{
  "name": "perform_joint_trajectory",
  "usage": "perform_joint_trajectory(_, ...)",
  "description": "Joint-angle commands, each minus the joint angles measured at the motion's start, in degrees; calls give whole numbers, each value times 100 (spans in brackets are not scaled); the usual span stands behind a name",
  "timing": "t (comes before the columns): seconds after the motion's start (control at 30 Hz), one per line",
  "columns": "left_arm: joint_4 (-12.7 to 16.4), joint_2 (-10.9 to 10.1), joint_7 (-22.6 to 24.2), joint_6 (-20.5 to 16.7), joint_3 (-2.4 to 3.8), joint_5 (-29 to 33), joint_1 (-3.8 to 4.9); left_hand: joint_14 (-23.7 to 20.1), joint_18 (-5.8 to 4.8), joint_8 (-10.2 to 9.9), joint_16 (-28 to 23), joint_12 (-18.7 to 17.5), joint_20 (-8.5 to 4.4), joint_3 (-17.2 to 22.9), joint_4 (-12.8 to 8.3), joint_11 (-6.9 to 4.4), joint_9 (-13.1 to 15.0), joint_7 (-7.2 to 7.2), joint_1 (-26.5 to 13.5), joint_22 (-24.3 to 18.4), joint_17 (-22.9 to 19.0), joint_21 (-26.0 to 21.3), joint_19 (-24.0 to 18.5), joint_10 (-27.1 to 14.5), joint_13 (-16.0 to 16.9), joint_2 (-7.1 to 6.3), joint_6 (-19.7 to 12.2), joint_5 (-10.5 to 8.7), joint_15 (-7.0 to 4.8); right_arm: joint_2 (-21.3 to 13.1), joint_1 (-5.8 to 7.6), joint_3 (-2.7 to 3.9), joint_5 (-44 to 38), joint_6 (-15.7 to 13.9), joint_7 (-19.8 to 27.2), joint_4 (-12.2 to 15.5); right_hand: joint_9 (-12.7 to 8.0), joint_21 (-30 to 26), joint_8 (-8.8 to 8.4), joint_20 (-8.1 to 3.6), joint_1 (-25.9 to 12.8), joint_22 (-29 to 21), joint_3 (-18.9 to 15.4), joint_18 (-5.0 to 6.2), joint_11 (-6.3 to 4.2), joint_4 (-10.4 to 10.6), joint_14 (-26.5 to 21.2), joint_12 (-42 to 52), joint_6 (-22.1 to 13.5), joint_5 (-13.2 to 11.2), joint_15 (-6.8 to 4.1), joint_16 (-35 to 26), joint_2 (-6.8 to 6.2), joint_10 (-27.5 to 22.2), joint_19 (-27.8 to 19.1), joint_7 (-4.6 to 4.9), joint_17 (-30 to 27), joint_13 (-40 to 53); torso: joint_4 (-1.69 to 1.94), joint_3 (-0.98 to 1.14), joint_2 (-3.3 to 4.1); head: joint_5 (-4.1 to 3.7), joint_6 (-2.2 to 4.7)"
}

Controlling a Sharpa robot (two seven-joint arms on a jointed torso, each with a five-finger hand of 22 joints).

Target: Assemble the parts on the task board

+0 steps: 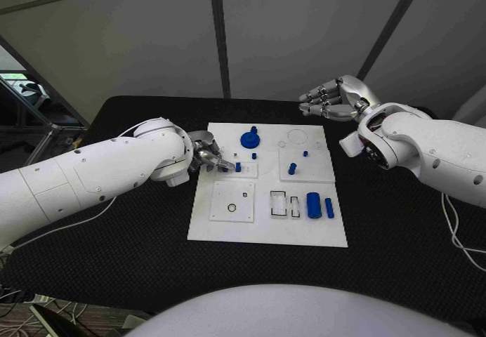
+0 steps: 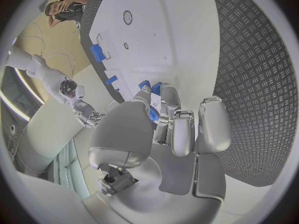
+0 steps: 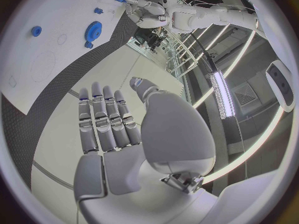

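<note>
1. The left hand (image 1: 208, 156) sits at the task board's (image 1: 265, 235) left edge, mid-frame in the head view, its fingers bunched over a small blue part (image 1: 225, 168). In the left wrist view the fingertips (image 2: 145, 90) close round a blue piece (image 2: 153, 113), though the grip itself is partly hidden by the hand.
2. The right hand (image 1: 330, 97) hovers off the board at the upper right of the head view, fingers loosely curled; the right wrist view shows its fingers (image 3: 106, 117) straight, side by side, holding nothing.
3. On the board: one blue gear (image 1: 250, 138) near the top, two blue cylinders (image 1: 314, 205) lying at lower right, and about four small blue pegs (image 1: 291, 168) in the middle. Their exact shapes are too small to make out.
</note>
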Motion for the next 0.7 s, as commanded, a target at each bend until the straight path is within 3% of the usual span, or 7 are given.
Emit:
perform_joint_trajectory(0.03, -16, 16, -21, 12, 1, -43, 5, 476, -364, -33, -14, -22, 24, 21, -50, -13, -10, 11, 80, 413, 1123, -38, 42, -39, -12, 14, 1, 14, 21, 1, 9, 4, -6, 34, 26, 4, 3, -33, -18, -14, 7, 0, -32, 40, 0, -2, -40, 22, -16, 25, -6, -8, 64, -21, 44, 4, -6, 2, -4, -1, 1, -5, 1)
perform_joint_trajectory(0.43, 0, 45, -20, -16, 1, -42, 5, 476, -364, -98, -16, -80, 2, 434, -291, -38, -52, -14, 511, 426, 1121, -51, 48, -82, -77, 188, -25, -5, -2, 5, 9, 4, -6, 51, 20, 0, 3, -41, -18, -14, 9, 1, -32, 40, -1, 0, -39, 24, -16, 30, -7, -8, 72, -21, 48, 3, -10, 2, 1, -4, -1, -11, 1)
perform_joint_trajectory(0.63, 21, 42, -14, -40, 1, -23, 5, 476, -365, -145, -16, -167, -15, 1152, -544, -50, -77, 7, 748, 441, 1122, -63, 54, -102, -156, 142, -71, 23, -6, 4, 9, 4, -6, 61, 16, -1, 3, -41, -18, -14, 9, 1, -32, 40, -1, 0, -39, 24, -16, 30, -7, -8, 72, -21, 48, 3, -10, 2, 3, -4, -1, -20, 1)
perform_joint_trajectory(0.7, 30, 38, -11, -54, 2, 27, 5, 474, -367, -133, -20, -197, -11, 1575, -647, -40, -63, 14, 756, 451, 1118, -64, 57, -93, -185, 71, -100, 133, 4, 2, 9, 4, -6, 67, 13, -3, 3, -41, -18, -14, 9, 1, -32, 40, -1, 0, -39, 24, -16, 30, -7, -8, 72, -21, 48, 3, -10, 2, 3, -4, -2, -20, 1)
